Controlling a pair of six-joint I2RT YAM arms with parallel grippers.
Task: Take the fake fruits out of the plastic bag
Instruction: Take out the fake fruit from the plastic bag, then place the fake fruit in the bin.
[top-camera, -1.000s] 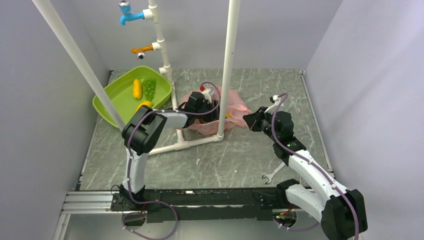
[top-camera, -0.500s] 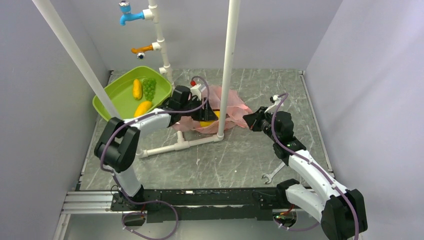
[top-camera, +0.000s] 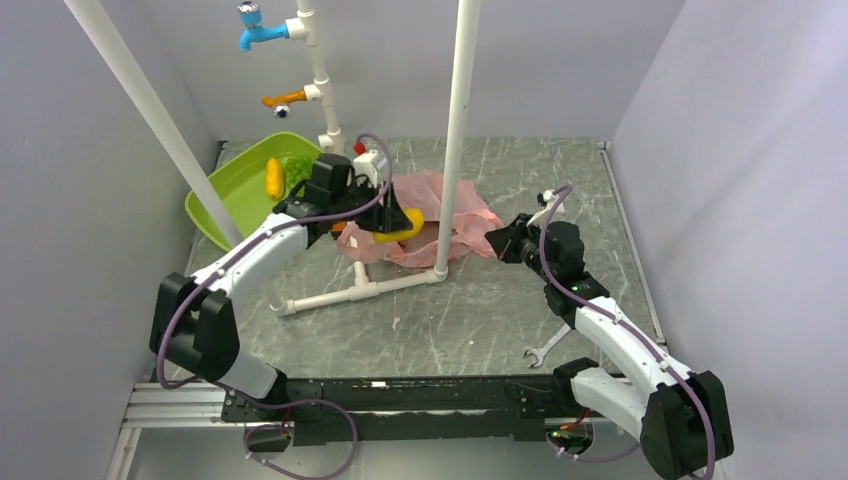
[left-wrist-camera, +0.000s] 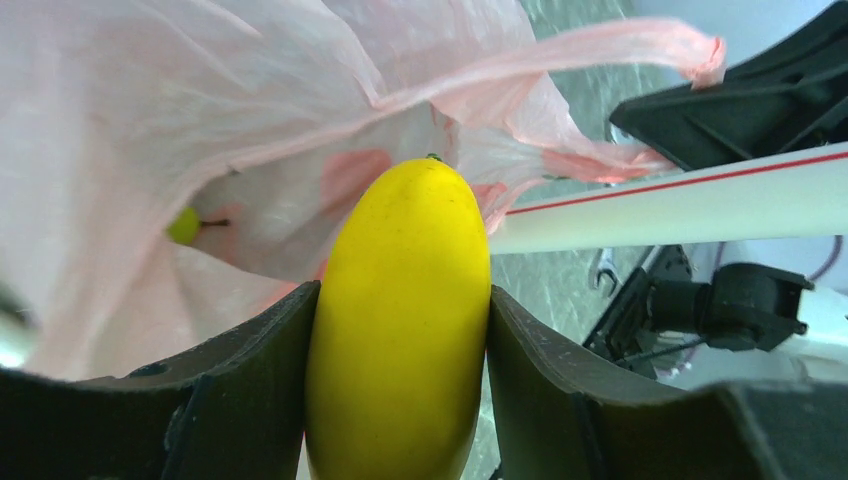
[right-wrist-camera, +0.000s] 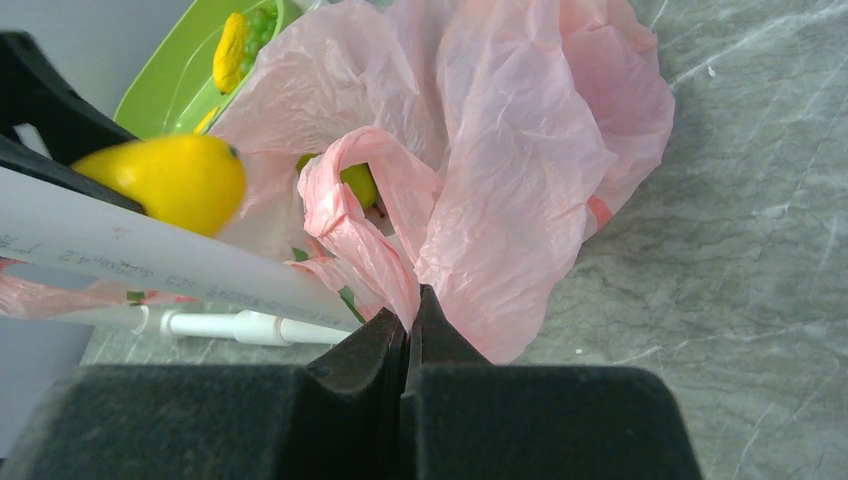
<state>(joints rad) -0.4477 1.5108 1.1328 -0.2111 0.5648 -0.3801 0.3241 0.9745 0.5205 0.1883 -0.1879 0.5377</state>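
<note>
Squeezing the mango in the left end effector, pinching the plastic bag edge in the closed right end effector. Spotted a green piece inside on wrist cams only.

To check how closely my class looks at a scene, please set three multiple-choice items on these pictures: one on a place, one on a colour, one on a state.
1. Where does the wrench lie?
A in a green tray; B hanging from a tap; C on the table beside the right arm.

2. What colour is the fruit held by the left pincer?
A yellow; B red; C green.

3. How is the right pincer?
A open over the table; B shut on the plastic bag; C shut on the wrench.

Answers:
1 C, the top view shows the wrench flat on the grey surface by that arm.
2 A, both wrist views show it yellow between the jaws.
3 B, its closed jaws pinch a fold of the pink film.
</note>
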